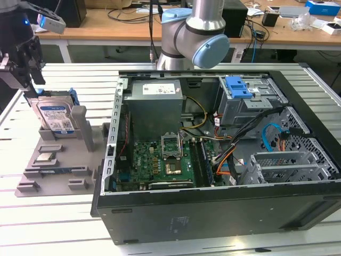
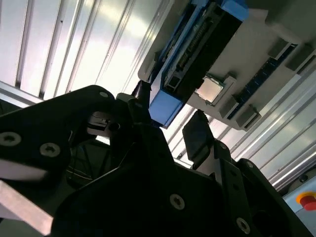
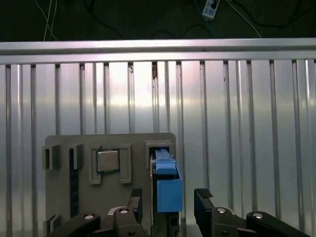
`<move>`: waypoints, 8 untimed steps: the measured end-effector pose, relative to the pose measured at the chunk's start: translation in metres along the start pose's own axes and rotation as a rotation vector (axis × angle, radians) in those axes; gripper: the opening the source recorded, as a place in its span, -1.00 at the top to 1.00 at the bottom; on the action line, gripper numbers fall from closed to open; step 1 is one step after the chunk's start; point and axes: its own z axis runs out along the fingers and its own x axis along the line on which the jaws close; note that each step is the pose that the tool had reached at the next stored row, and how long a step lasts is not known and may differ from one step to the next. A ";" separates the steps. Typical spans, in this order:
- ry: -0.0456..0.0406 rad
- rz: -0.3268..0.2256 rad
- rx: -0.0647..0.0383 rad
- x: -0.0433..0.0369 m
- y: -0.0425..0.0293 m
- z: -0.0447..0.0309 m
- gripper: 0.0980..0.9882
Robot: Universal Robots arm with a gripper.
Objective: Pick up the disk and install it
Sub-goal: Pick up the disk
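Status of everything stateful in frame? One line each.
disk: upright in a slot of the gray fixture, not installed.
end effector: open, straddling the disk.
processor chip: lying flat in a fixture recess.
computer case: on its side, side panel off, interior exposed.

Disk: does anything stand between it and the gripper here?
Nothing visible does. In the first wrist view the open gripper straddles the disk, with a gap on each side; the disk stands upright in the gray holder.
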 end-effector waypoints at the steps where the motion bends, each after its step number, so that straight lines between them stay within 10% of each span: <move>1: 0.0021 -0.009 0.000 -0.0001 -0.0008 0.0020 0.00; 8: 0.0137 -0.044 0.000 -0.0022 -0.0085 0.0235 0.00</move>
